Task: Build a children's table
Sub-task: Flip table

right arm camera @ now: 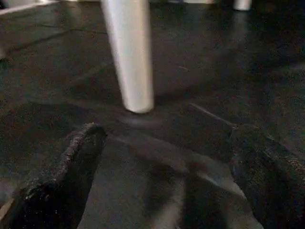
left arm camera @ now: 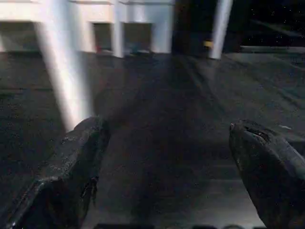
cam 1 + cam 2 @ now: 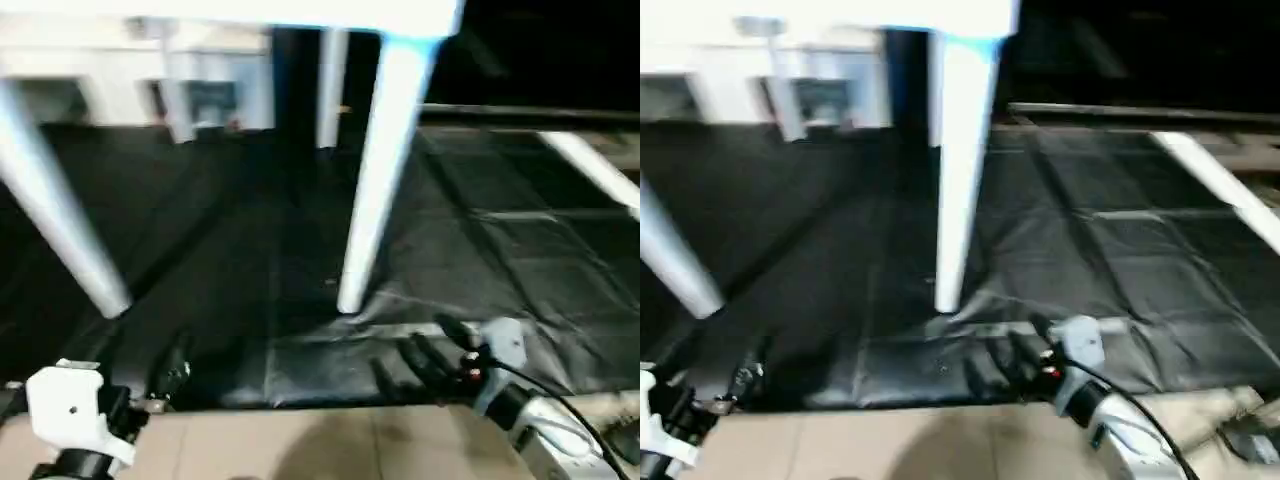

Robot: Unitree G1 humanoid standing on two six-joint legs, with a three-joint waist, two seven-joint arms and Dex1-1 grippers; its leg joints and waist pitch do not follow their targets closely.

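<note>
The table [image 3: 300,12] stands upright on a black mat [image 3: 250,260], its white legs planted there. Left of the table's near middle leg [image 3: 375,170], another leg [image 3: 60,220] slants down to the mat, and the left claw [image 2: 167,162] hangs low before it, spread wide and holding nothing. Just right of the middle leg's foot sits the right claw [image 1: 167,176], likewise wide apart and empty. Behind the table stands what looks like a white cabinet [image 3: 150,70], though it is blurred.
</note>
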